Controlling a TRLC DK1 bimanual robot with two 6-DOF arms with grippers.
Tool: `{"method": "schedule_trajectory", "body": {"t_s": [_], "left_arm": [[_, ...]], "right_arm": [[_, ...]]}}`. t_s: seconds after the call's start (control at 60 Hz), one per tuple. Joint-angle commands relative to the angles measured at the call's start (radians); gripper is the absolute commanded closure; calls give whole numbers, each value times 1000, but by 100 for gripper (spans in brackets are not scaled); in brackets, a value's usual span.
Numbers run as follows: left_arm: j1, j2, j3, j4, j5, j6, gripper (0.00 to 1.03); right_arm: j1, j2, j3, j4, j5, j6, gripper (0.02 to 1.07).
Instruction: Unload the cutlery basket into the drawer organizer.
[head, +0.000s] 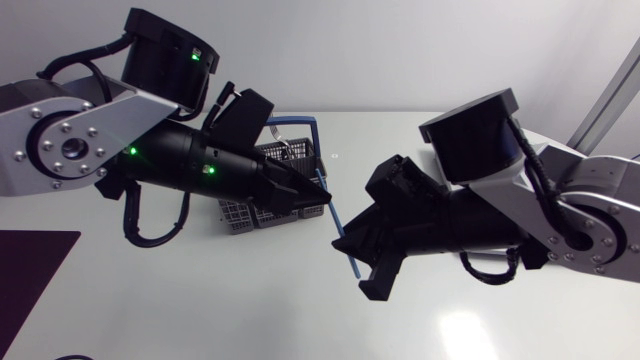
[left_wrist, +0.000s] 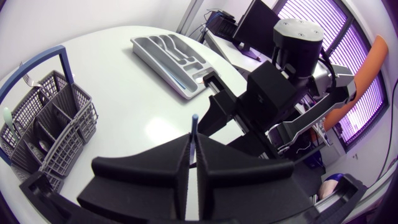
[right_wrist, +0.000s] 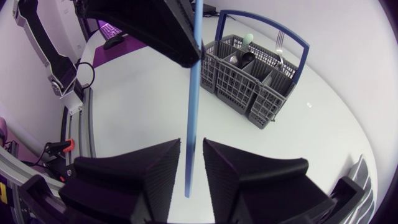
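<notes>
Above the white table (head: 200, 310), left gripper (left_wrist: 194, 148) pinches a blue utensil (right_wrist: 194, 74) (right gripper (right_wrist: 191, 148) parted around it).

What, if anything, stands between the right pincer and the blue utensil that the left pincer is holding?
Nothing visible does. The blue utensil, gripped near one end by the left pincer, runs straight down between the open fingers of the right pincer, so that pincer only has to close on it.

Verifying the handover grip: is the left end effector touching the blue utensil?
Touching. The left wrist view shows the left end effector with both fingers pressed against the blue utensil between them.
</notes>
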Motion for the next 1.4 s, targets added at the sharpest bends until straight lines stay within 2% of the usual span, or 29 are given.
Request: {"method": "schedule_trajectory", "body": {"t_s": [0.0, 0.183, 0.267, 0.35, 0.417, 0.433, 0.45, 0.55, 0.75, 0.867, 0.883, 0.917, 1.05, 1.233, 1.383], "left_arm": [[12, 18, 27, 6, 17, -15, 100], [15, 19, 28, 6, 24, -22, 100], [19, 18, 31, 4, 38, -28, 95], [21, 11, 33, 4, 38, -32, 80], [27, -2, 34, 3, 38, -32, 59], [27, -2, 34, 3, 38, -32, 58], [35, -9, 36, 1, 38, -32, 49], [71, -36, 34, 3, 38, -10, 33], [193, -87, 39, 33, 37, -4, 29], [275, -99, 30, 58, 9, 4, 29], [277, -99, 30, 58, 5, 8, 29], [282, -99, 13, 53, -58, 54, 29], [263, -102, -47, 56, -195, 174, 29], [269, -104, -148, 144, -279, 252, 29], [269, -102, -187, 190, -321, 277, 29]], "right_arm": [[18, 16, -10, 8, -8, 8, 98], [21, 31, -19, 8, -34, -4, 101], [22, 34, -19, 5, -34, -7, 101], [22, 38, -19, -1, -34, -4, 101], [22, 38, -22, -5, -34, -1, 101], [21, 36, -24, -6, -34, -1, 101], [15, 34, -27, -9, -34, -1, 101], [-19, 22, -38, -23, -33, -3, 101], [-151, 19, -67, -43, -33, -27, 101], [-297, 31, -67, -46, -56, -52, 101], [-308, 33, -65, -46, -57, -53, 101], [-412, 64, -47, -47, -79, -72, 101], [-604, 160, 31, -63, -97, -93, 101], [-849, 370, 234, -121, -105, -98, 101], [-924, 495, 341, -135, -83, -61, 101]]}}
